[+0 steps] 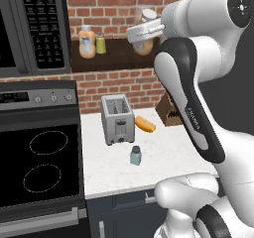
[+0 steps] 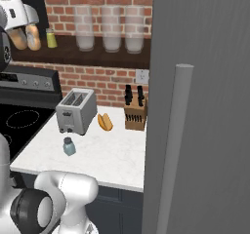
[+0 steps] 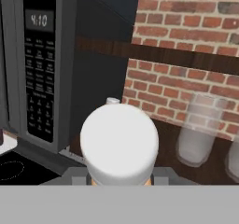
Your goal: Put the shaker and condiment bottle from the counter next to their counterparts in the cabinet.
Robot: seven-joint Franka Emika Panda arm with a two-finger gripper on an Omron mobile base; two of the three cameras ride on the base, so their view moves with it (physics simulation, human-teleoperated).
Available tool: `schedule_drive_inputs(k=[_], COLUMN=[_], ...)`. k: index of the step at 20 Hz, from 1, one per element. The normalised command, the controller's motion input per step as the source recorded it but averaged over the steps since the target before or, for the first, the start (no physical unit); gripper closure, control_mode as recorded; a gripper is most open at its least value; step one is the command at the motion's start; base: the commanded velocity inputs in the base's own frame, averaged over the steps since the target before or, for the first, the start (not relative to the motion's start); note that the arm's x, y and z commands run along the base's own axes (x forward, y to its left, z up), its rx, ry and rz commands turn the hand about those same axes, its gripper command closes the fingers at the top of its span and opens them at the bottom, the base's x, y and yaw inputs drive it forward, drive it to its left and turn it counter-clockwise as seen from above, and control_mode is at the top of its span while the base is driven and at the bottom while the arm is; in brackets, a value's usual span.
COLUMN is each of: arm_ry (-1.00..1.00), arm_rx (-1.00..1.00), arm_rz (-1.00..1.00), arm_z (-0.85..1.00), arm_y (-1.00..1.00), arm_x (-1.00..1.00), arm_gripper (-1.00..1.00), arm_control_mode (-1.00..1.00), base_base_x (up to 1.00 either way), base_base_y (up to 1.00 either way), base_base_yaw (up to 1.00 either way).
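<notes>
Nearest, the blue-grey shaker [image 1: 135, 155] stands alone on the white counter [image 1: 168, 157], just in front of the toaster [image 1: 117, 119]. Higher, the gripper [image 1: 147, 31] is clamped on the condiment bottle [image 1: 144, 44] at the cabinet shelf [image 1: 119, 58]. Farther left on that shelf wait the wider orange bottle [image 1: 87, 42] and yellow-green shaker [image 1: 100, 44].

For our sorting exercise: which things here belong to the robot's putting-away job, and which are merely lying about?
Job:
condiment bottle, shut in the gripper up at the cabinet
shaker, on the counter
counterparts: wider orange bottle, yellow-green shaker

Lying about:
toaster
knife block
glass jars
microwave
stove
</notes>
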Motion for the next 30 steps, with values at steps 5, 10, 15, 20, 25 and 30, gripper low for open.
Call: schedule_drive_inputs(k=[5,10,15,20,25,30], arm_ry=[0.0,0.0,0.05,0.03,0.01,0.0], arm_rx=[-0.03,-0.04,0.0,0.0,0.0,0.0], arm_rz=[0.1,0.0,0.0,0.0,0.0,0.02], arm_z=[-0.06,-0.02,0.04,0.0,0.0,0.0], arm_y=[0.23,0.17,0.05,0.0,0.09,0.19], arm_x=[0.0,0.02,0.23,0.05,0.0,-0.02], arm_gripper=[1.0,1.0,1.0,1.0,1.0,1.0], arm_control_mode=[-1.0,-1.0,-1.0,-1.0,-1.0,-1.0], base_base_x=[0.0,0.0,0.0,0.0,0.0,0.0], base_base_y=[0.0,0.0,0.0,0.0,0.0,0.0], base_base_yaw=[0.0,0.0,0.0,0.0,0.0,0.0])
